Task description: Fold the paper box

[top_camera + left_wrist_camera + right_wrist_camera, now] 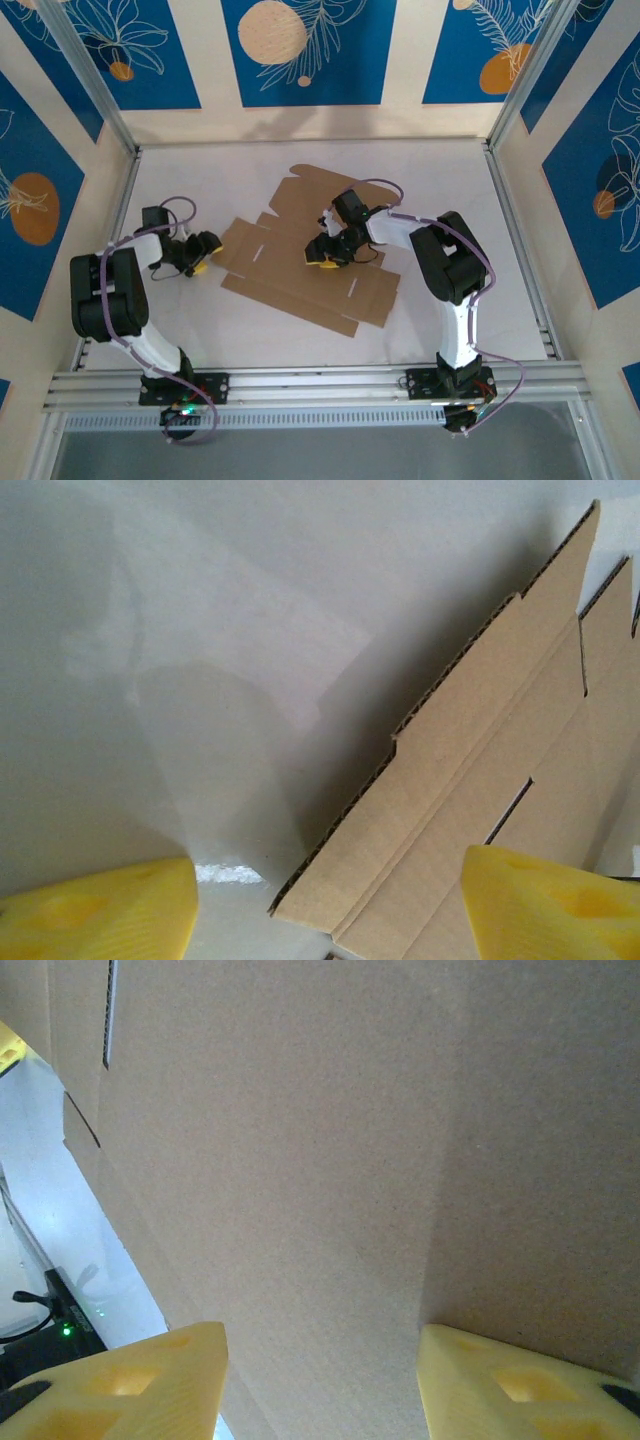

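Nearest, a strip of bare table fronts the box, which lies spread open mid-table. The left gripper, jaws apart, straddles the box's left edge. The right gripper, jaws apart and holding nothing, hangs low over its middle. Beyond, open table reaches the far wall.
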Controlling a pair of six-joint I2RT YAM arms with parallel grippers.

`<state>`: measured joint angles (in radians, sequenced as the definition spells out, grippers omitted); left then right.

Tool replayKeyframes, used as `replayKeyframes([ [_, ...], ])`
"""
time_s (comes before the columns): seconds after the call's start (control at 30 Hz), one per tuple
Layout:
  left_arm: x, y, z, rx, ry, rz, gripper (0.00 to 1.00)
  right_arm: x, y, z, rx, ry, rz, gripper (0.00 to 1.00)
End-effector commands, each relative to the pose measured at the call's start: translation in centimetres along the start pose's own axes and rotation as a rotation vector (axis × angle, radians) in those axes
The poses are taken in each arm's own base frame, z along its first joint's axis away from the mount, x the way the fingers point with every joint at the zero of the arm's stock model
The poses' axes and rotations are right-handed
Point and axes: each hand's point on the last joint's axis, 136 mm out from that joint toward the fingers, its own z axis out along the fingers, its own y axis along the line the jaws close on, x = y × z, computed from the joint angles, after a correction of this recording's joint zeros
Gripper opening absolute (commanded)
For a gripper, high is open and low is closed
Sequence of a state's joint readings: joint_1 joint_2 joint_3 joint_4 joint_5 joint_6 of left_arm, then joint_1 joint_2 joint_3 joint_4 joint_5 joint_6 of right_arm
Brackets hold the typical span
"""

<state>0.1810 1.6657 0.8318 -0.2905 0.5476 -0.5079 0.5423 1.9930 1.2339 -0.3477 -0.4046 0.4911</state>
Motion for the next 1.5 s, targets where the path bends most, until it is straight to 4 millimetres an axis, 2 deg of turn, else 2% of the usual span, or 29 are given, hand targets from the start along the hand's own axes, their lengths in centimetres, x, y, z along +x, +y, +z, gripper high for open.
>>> replayKeyframes([
  [0.0, 1.3, -5.0, 2.4, 0.273, 0.095, 0.097, 0.65, 0.7, -0.8, 0.7, -0.005, 0.036, 0.041, 0.55],
  [0.17, 1.1, -6.7, 2.2, 0.331, 0.094, 0.141, 0.57, 0.3, -0.7, 0.1, -0.021, 0.022, 0.047, 0.55],
  [0.33, 0.6, -8.5, 1.8, 0.395, 0.070, 0.176, 0.54, 0.1, -0.7, 0.0, -0.038, 0.022, 0.058, 0.54],
  [0.57, 0.5, -8.3, 2.0, 0.386, 0.070, 0.193, 0.47, 0.1, -1.3, 0.1, -0.035, 0.026, 0.079, 0.54],
  [0.67, 0.2, -9.0, 1.8, 0.433, 0.051, 0.195, 0.41, 0.1, -2.0, 0.3, -0.030, 0.029, 0.099, 0.54],
  [0.8, -0.5, -10.0, 1.5, 0.481, 0.018, 0.205, 0.27, 0.2, -2.4, 0.3, -0.028, 0.028, 0.109, 0.52],
  [0.97, -0.6, -10.5, 0.6, 0.460, -0.008, 0.259, 0.14, -0.2, -1.4, -1.1, -0.014, -0.007, 0.081, 0.52],
  [1.07, -0.7, -11.4, -0.6, 0.419, -0.045, 0.331, 0.08, -1.3, 0.3, -3.3, -0.003, -0.058, 0.045, 0.52],
  [1.17, -1.1, -13.1, -2.6, 0.357, -0.101, 0.442, 0.04, -3.6, 4.2, -7.1, -0.013, -0.154, -0.047, 0.55],
  [1.23, -1.5, -15.0, -4.6, 0.328, -0.158, 0.522, 0.00, -5.5, 6.9, -10.6, 0.017, -0.247, -0.130, 0.57],
  [1.33, -2.1, -18.0, -7.7, 0.335, -0.242, 0.608, 0.00, -8.0, 10.3, -15.3, 0.040, -0.371, -0.262, 0.60],
  [1.4, -2.3, -20.1, -9.9, 0.349, -0.299, 0.659, 0.00, -9.5, 11.9, -18.1, 0.062, -0.452, -0.349, 0.62],
  [1.47, -2.1, -22.1, -11.9, 0.354, -0.342, 0.722, 0.00, -10.3, 14.3, -20.3, 0.069, -0.517, -0.522, 0.64],
])
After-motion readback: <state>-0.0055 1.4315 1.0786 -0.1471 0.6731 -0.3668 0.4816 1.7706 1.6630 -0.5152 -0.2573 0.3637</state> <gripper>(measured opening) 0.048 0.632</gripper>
